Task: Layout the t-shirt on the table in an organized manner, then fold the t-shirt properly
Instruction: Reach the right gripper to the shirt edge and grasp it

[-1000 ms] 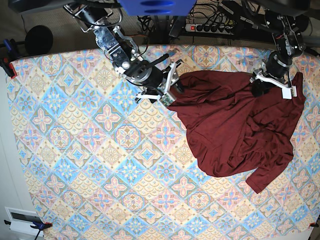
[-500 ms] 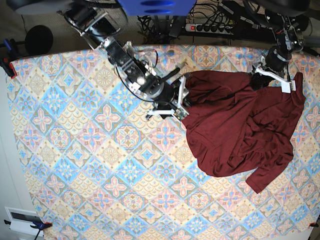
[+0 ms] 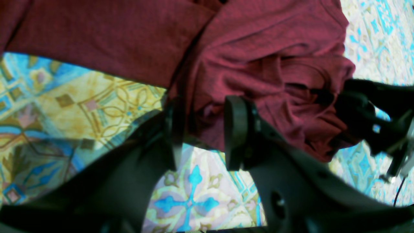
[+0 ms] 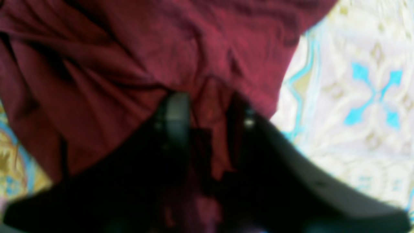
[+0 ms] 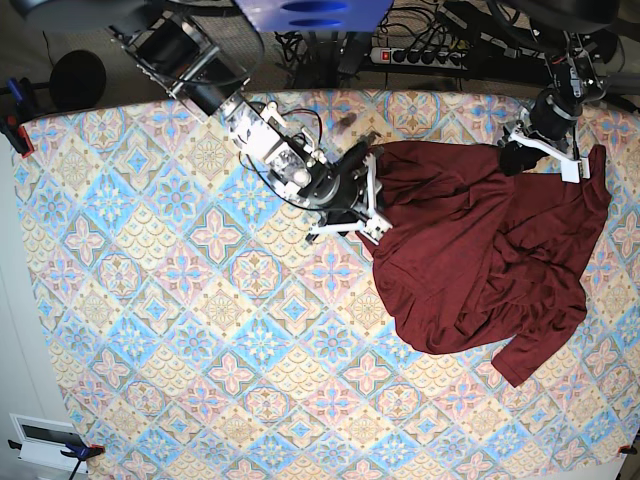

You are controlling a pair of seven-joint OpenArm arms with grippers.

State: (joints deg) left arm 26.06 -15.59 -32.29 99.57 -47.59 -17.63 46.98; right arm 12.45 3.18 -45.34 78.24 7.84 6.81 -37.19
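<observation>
The dark maroon t-shirt (image 5: 480, 250) lies crumpled on the right half of the patterned table (image 5: 180, 300), with one sleeve trailing toward the front right. At the shirt's left edge, my right gripper (image 5: 374, 212) is closing its fingers around a fold of the cloth (image 4: 210, 106). My left gripper (image 5: 516, 156) is at the shirt's far top edge, part open above the fabric (image 3: 207, 106), with nothing held between its two black pads (image 3: 236, 129). In the right wrist view the picture is blurred.
A power strip and cables (image 5: 430, 55) run beyond the table's far edge. Red clamps (image 5: 15, 130) hold the cloth at the left edge, and a white box (image 5: 45, 440) sits off the front left corner. Bare patterned table spreads left and in front of the shirt.
My right arm has moved rightward along the shirt's left edge and its jaws are closing on the cloth. My left gripper has shifted slightly toward the far edge, still part open.
</observation>
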